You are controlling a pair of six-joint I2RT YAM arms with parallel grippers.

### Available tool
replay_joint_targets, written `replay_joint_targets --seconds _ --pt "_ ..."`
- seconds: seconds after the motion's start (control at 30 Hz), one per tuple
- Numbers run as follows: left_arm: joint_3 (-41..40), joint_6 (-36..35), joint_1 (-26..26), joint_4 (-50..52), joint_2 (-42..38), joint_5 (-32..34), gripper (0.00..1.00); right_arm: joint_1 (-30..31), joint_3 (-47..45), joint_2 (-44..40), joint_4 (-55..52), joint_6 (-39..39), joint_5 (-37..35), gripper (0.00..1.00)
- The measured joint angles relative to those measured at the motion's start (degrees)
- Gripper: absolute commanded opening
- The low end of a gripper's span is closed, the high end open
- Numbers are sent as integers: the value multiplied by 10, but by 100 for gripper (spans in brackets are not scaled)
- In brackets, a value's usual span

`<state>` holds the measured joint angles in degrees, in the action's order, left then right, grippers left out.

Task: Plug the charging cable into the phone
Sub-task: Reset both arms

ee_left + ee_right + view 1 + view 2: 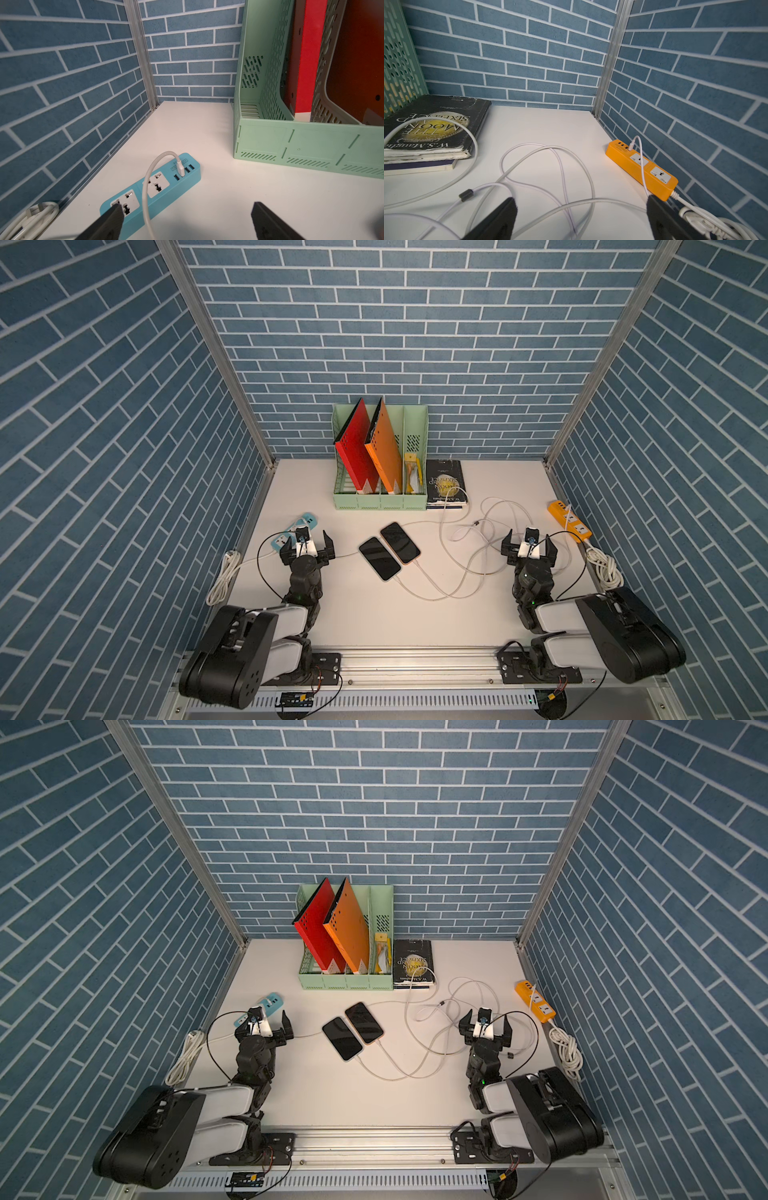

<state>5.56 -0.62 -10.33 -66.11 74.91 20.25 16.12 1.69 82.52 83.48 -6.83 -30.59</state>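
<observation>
Blue brick-patterned walls box in the white surface [365,614], and both of my arms are folded low over its near edge, elbows back by the rail, wrists aimed at the back wall. On the far left, my left arm [305,572] reaches toward the blue power strip [172,193]. My left jaws stand wide with nothing between them, and in the wrist view one tip overlaps the strip's nearest socket. At the centre two phones [379,558] lie flat side by side, screens dark, well apart from either arm. White charging cable [591,200] runs up to their near ends, though I cannot tell whether the plugs are seated. Behind them stand the green file rack [374,502] and a black book [445,481]. More cable loops across the surface, with one dark connector [467,194] lying loose. My right arm [532,572] mirrors the left, right jaws wide and empty above those loops, with the orange power strip [569,524] to its right by the wall.
</observation>
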Motion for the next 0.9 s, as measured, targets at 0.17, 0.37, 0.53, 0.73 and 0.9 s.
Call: replay_joint_targets --seconds 0.17,0.37,0.53,0.73,0.9 --pt "19 2 55 -87 108 -58 100 -54 -4 39 43 6 71 100" --pt "52 15 81 -85 119 -100 100 -104 76 51 -12 35 139 100" --pt "54 19 82 -85 119 -113 100 -124 64 50 -8 50 172 100" --pt "54 19 82 -82 119 -129 100 -124 45 50 -11 54 187 100" --pt "54 19 83 -82 119 -135 100 -124 76 50 -33 53 217 100"
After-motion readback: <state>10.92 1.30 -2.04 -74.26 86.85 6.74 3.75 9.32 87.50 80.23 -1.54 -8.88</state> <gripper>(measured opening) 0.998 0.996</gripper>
